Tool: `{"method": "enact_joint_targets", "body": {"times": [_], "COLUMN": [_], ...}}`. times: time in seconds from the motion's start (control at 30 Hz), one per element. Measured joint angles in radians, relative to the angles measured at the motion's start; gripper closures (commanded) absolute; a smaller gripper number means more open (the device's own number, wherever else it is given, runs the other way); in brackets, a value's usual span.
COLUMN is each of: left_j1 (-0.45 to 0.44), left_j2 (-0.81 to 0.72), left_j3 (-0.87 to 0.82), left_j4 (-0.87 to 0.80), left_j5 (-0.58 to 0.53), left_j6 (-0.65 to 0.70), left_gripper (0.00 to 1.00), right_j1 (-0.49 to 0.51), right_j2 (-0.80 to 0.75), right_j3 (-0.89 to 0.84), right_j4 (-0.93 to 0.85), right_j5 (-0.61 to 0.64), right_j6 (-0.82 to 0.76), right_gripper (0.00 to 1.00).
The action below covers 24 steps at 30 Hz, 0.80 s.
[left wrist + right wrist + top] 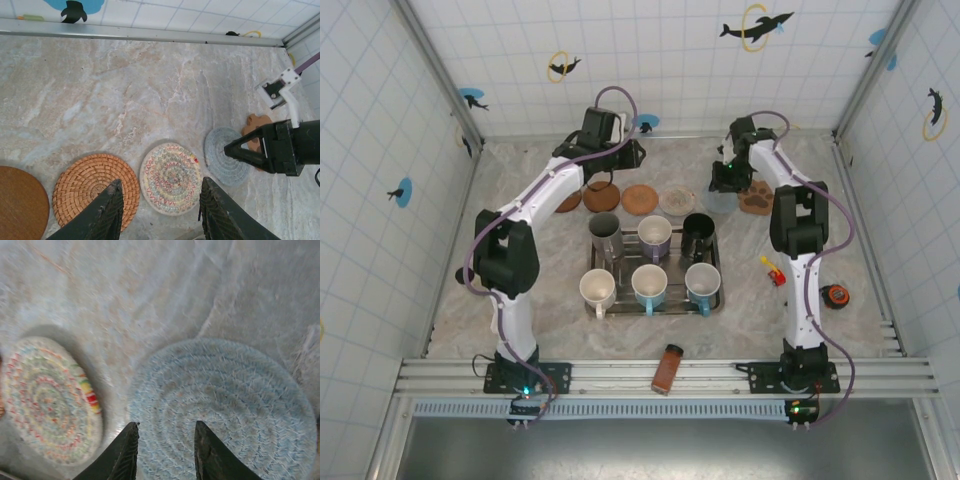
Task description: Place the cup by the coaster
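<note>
Marble tabletop (150,90); right hand (166,427) above grey coaster (225,390), left hand (161,182) nearby; fingers apart.

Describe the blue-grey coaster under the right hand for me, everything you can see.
The blue-grey coaster is round, flat, coiled from braided cord by its look, pale blue flecked white. It lies flat on the marble-look table, between the multicoloured coaster and a brown paw-shaped coaster. The right hand hangs over it, fingers apart, empty; contact unclear.
</note>
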Motion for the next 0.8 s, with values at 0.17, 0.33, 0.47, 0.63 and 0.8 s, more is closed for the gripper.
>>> {"method": "enact_joint_targets", "body": {"times": [0.17,0.33,0.47,0.63,0.8], "left_j1": [0.000,0.000,0.000,0.000,0.000], "left_j2": [-0.026,-0.086,-0.182,-0.347,-0.473], "left_j3": [-0.017,-0.051,-0.114,-0.225,-0.318], "left_j4": [0.000,0.000,0.016,0.052,0.068], "left_j5": [-0.006,-0.027,-0.050,-0.093,-0.149], "left_j6": [0.003,0.012,0.029,0.040,0.057], "left_gripper": [0.57,0.57,0.55,0.52,0.50], "right_j1": [0.000,0.003,0.008,0.035,0.107], "right_j2": [-0.002,-0.056,-0.212,-0.459,-0.632], "right_j3": [0.062,0.008,-0.143,-0.346,-0.507], "right_j4": [-0.007,0.001,0.032,0.115,0.159], "right_j5": [-0.003,0.006,0.036,0.081,0.143], "right_j6": [0.004,0.006,0.009,0.011,0.020], "right_gripper": [0.66,0.65,0.65,0.63,0.61]}}
